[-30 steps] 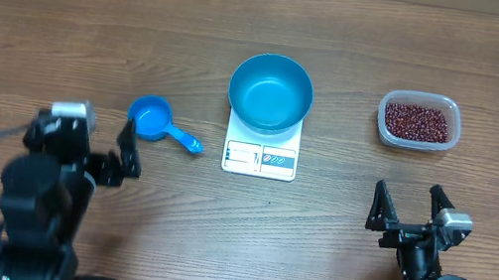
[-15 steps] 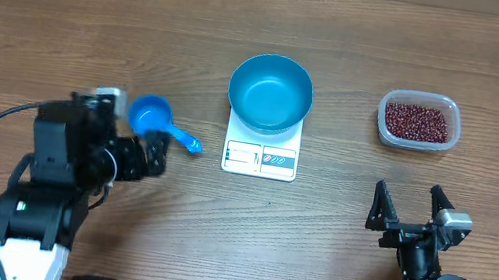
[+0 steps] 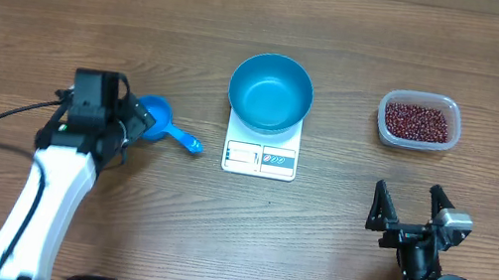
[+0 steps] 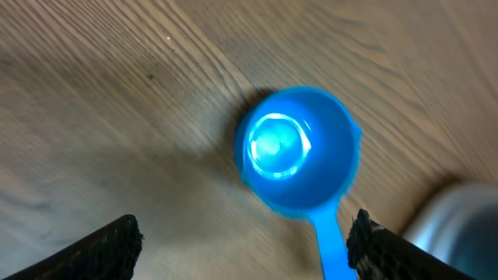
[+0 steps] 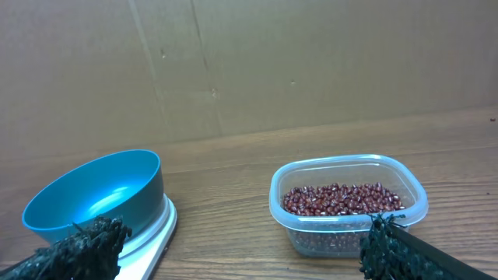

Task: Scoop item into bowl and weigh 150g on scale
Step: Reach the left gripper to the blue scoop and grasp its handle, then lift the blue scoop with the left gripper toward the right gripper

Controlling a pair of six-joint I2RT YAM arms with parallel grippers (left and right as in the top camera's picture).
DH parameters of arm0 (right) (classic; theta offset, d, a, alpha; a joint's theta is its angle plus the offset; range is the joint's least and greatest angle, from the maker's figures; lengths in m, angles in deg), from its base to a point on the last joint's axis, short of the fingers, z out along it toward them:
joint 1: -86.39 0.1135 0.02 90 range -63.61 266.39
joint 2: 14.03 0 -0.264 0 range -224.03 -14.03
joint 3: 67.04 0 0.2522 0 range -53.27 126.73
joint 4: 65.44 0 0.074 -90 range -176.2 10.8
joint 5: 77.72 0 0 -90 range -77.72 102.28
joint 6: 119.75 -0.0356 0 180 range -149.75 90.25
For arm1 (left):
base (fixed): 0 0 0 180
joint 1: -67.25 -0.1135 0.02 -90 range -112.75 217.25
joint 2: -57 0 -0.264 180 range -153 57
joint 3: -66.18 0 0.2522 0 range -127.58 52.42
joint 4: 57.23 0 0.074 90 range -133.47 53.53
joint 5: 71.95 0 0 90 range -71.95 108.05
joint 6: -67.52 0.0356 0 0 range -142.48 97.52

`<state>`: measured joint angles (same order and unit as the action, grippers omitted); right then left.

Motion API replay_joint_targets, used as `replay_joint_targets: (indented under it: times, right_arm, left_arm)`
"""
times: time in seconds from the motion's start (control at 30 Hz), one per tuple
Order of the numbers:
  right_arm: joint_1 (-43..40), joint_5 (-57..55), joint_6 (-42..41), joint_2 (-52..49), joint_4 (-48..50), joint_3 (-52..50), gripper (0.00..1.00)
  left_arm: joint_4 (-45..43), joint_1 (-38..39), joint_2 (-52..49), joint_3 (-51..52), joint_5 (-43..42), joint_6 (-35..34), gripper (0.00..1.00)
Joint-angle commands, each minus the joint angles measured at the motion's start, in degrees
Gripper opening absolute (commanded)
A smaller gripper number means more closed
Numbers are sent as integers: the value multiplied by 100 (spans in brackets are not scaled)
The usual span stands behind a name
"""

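The blue bowl (image 3: 271, 91) stands empty on the white scale (image 3: 260, 158) at mid-table; both also show in the right wrist view, bowl (image 5: 97, 194) on scale (image 5: 152, 233). The item, dark red-brown beans (image 3: 418, 121), fills a clear tub (image 3: 384, 129) at the right, with the beans (image 5: 342, 200) plain ahead of my right gripper. A small blue scoop (image 3: 155, 117) lies left of the scale. My left gripper (image 3: 135, 122) hovers open over the scoop (image 4: 298, 148), whose handle (image 4: 331, 241) runs between the fingers, near the right one. My right gripper (image 3: 409, 208) stands open and empty near the front edge.
A brown cardboard wall (image 5: 249, 62) rises behind the table. The left arm's black cable (image 3: 1, 126) loops over the wood at the left. The scale's display strip (image 3: 260, 159) faces the front.
My left arm has come down and toward the scoop, bringing its gripper over it. The right arm, bowl, scale and tub have not moved.
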<state>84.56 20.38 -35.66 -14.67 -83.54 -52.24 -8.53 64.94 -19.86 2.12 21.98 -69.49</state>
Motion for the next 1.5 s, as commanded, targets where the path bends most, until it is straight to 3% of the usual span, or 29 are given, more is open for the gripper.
replay_joint_targets:
  times: [0.0, 0.13, 0.33, 0.43, 0.5, 0.53, 0.63, 0.83, 1.0, 1.07, 1.13, 1.23, 1.37, 1.4, 1.47]
  right_arm:
    - [26, -55, 37, 9, 20, -55, 100]
    - [26, -55, 37, 9, 20, -55, 100]
    - [26, -55, 37, 9, 20, -55, 100]
    - [26, -55, 37, 9, 20, -55, 100]
    - [26, -55, 37, 9, 20, -55, 100]
    - [26, -55, 37, 9, 20, -55, 100]
    - [26, -55, 37, 9, 20, -55, 100]
    - [26, -55, 37, 9, 20, -55, 100]
    - [26, -74, 42, 9, 76, -55, 100]
    - [26, -142, 11, 9, 575, -55, 100]
    - [31, 299, -481, 9, 1062, -55, 100]
    - [33, 857, -2223, 9, 1377, -55, 100]
    - [33, 2282, -6546, 9, 1298, -55, 100]
    - [31, 2621, -7077, 9, 1191, -55, 100]
    - [31, 2629, -7272, 9, 1104, -57, 100]
  left_arm:
    - [-334, -4, -614, -85, 24, -490, 88]
    - [-872, 4, -1169, -85, -282, -487, 87]
    - [-1187, 9, -1860, -85, -505, -693, 75]
    - [-1198, 7, -2114, -87, -518, -789, 39]
    - [-1156, 7, -2129, -87, -584, -756, 9]
    - [-1119, 7, -2079, -103, -649, -627, 4]
    - [-778, -35, -1786, -328, -634, -273, 4]
    - [562, -52, -846, -1266, -247, -278, 4]
    - [1154, -20, -234, -1521, -734, -1556, 4]
    - [1128, -20, -111, -1521, -1062, -2031, 4]
    - [1071, -20, -68, -1521, -1384, -2439, 4]
    - [964, 4, -72, -1521, -1777, -2747, 4]
    - [809, 240, -74, -1521, -1799, -2839, 4]
    - [756, 345, -74, -1521, -1790, -2839, 4]
    - [575, 555, -74, -1521, -1781, -2817, 4]
